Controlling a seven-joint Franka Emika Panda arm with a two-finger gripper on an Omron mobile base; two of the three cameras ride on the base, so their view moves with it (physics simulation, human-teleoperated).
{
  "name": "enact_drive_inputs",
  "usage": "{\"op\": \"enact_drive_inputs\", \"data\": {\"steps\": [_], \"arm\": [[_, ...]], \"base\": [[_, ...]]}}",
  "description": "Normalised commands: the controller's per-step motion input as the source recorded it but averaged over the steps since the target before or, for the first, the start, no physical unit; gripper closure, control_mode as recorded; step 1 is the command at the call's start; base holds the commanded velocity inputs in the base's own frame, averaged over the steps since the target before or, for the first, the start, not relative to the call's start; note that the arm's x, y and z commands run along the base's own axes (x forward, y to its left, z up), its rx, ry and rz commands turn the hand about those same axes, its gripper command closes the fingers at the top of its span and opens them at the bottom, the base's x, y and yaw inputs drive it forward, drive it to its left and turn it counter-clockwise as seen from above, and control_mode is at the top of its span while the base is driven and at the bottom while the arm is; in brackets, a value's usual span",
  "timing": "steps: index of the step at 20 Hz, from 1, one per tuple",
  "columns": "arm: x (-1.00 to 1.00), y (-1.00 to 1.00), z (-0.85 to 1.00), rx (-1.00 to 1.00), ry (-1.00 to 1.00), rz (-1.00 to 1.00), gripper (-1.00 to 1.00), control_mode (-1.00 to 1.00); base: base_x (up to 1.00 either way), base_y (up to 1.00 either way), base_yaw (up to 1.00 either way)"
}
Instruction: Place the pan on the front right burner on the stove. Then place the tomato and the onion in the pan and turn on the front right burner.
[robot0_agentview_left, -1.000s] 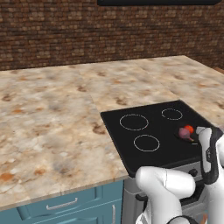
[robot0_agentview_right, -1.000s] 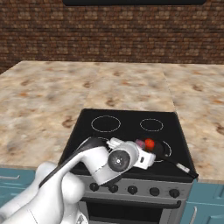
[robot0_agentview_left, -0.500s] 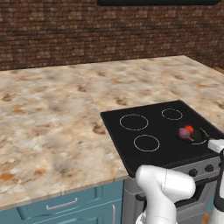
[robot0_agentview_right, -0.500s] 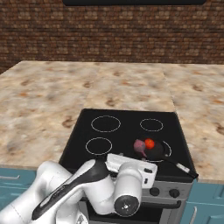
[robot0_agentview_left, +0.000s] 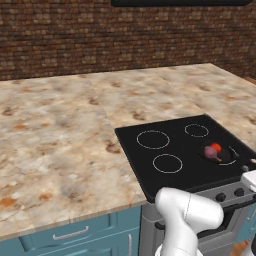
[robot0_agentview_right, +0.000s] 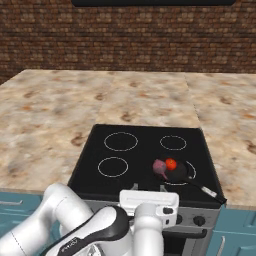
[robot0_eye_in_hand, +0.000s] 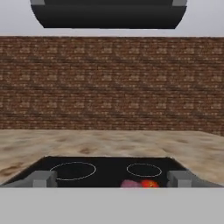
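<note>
Brick-backed stove (robot0_agentview_right: 145, 150) — low level end effector (robot0_eye_in_hand: 112, 178), fingers (robot0_eye_in_hand: 43, 178) wide apart.

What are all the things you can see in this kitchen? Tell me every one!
stove: one, glossy black top with white rings, set in the counter.
knobs: a row, black, on the stove's grey front.
pan: one, black with a thin black handle, on the front right burner.
tomato: one, bright red, in the pan.
onion: one, purplish, at the pan's left edge, touching the tomato.
counter: one, beige mottled stone, around the stove.
cabinets: blue-green, below the counter.
brick wall: one, brown, behind the counter.
hood: one, dark, above the stove.
gripper: one, open, low in front of the stove, holding nothing.
</note>
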Motion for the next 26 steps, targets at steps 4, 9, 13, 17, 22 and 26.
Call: {"op": "enact_drive_inputs", "data": {"steps": [4,9,13,17,22,26], "arm": [[0.00,0.00,-0.14,-0.10,-0.14,0.04,-1.00,-1.00],[0.00,-0.01,-0.23,-0.09,-0.10,0.04,-1.00,-1.00],[-0.03,0.00,-0.28,-0.10,-0.08,0.02,-1.00,-1.00],[-0.15,0.00,-0.28,-0.11,-0.04,0.00,-1.00,-1.00],[-0.10,0.00,-0.27,-0.11,-0.02,0.00,-1.00,-1.00],[0.00,0.00,-0.26,-0.09,0.00,0.00,-1.00,-1.00]], "base": [[0.00,0.00,0.00],[0.00,0.00,0.00],[0.00,0.00,0.00],[0.00,0.00,0.00],[0.00,0.00,0.00],[0.00,0.00,0.00]]}}
